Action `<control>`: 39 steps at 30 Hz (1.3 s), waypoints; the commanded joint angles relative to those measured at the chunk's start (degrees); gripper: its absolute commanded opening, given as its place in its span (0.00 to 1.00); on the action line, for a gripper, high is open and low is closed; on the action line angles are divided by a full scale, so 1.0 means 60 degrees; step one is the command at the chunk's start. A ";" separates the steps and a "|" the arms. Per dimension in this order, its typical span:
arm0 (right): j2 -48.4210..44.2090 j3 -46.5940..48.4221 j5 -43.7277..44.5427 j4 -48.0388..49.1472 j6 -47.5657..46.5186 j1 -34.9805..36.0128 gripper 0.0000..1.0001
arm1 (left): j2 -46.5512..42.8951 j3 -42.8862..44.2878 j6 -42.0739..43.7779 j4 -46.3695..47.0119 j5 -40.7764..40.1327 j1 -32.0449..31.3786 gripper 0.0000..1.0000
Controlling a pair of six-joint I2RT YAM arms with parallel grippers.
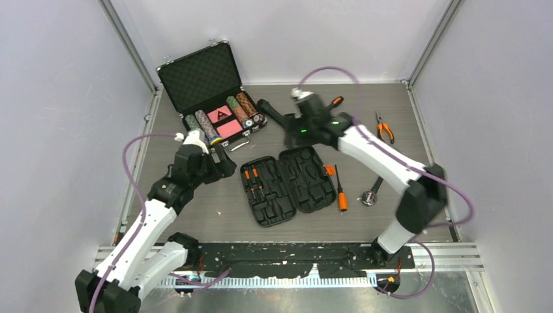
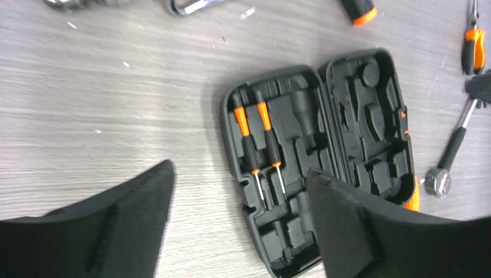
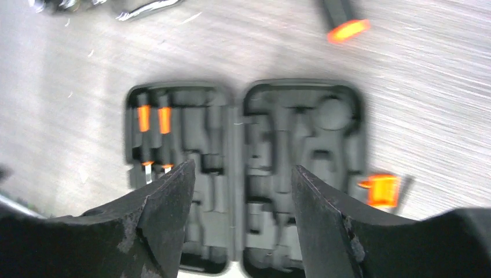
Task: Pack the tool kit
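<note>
Blur smears the right wrist view; the open black plastic clamshell case (image 1: 287, 186) lies flat on the counter (image 1: 195, 215), its near edge hidden. Two orange-and-black screwdrivers (image 2: 242, 121) seated inside. Left claw (image 2: 238, 169) and right claw (image 3: 242, 168) spread, empty

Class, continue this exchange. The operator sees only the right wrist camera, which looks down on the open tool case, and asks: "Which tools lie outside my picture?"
Observer: Orange-handled pliers lie near the far right corner of the table, well apart from the case.
Operator: Anything closer to the case?
Observer: A ratchet lies on the right of the case, not touching it.
Operator: Where is the left gripper?
Observer: The left gripper is on the left of the case, open and holding nothing.
</note>
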 commanded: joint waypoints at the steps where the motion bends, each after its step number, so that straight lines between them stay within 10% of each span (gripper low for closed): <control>1: -0.1791 -0.2426 -0.0199 0.0589 -0.0219 -0.1906 0.67 | -0.0836 0.1134 0.1271 -0.1241 -0.1193 0.0268 0.92; 14: -0.2123 -0.5776 -0.2052 0.1935 -0.0246 -0.3806 0.67 | -0.1175 0.2226 0.3936 0.0644 -0.2887 0.0353 1.00; 28: -0.1431 -0.6030 -0.2950 0.2605 0.0461 -0.2988 0.39 | -0.0458 0.2089 0.4432 0.1592 -0.3283 0.0437 1.00; 39: -0.3347 -0.5213 -0.0185 0.0120 0.0006 -0.3481 0.63 | -0.0887 0.1967 0.4970 0.1346 -0.3845 0.0318 1.00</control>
